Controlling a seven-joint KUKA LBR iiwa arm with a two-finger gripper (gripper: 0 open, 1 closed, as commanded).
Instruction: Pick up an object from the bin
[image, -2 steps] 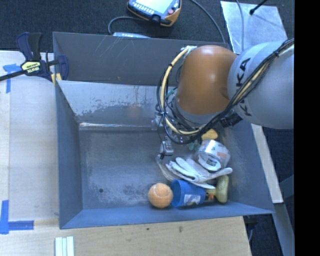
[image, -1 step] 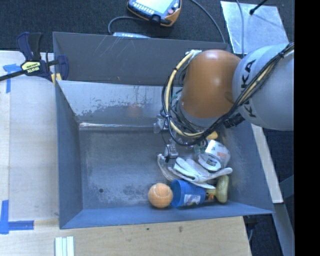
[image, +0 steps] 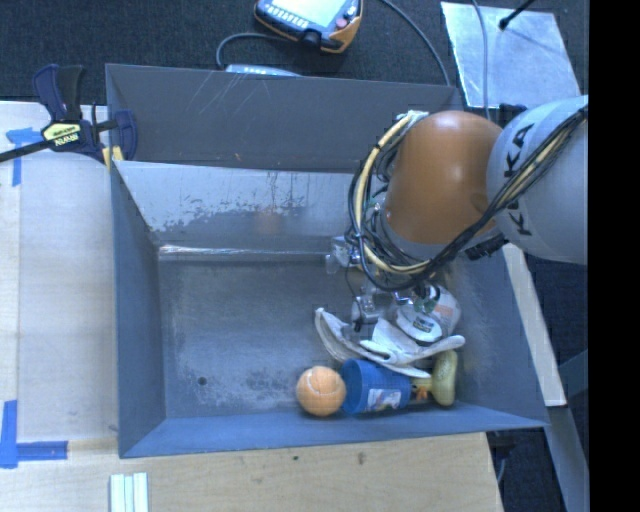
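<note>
My gripper (image: 364, 312) hangs below the arm's orange cover, at the right side of the bin floor. It is directly over a white curved plastic thing (image: 372, 347) that lies flat and spreads to left and right. Just right of the gripper lies a clear round item with a green mark (image: 432, 318). In front of the white thing a blue cylinder with a label (image: 378, 388) lies on its side. An orange ball (image: 320, 391) rests against the cylinder's left end.
A yellowish-green oblong thing (image: 444, 377) lies at the blue cylinder's right end, near the bin's front right corner. The arm and its cables cover the bin's right back part. The bin's left half shows bare, scuffed floor.
</note>
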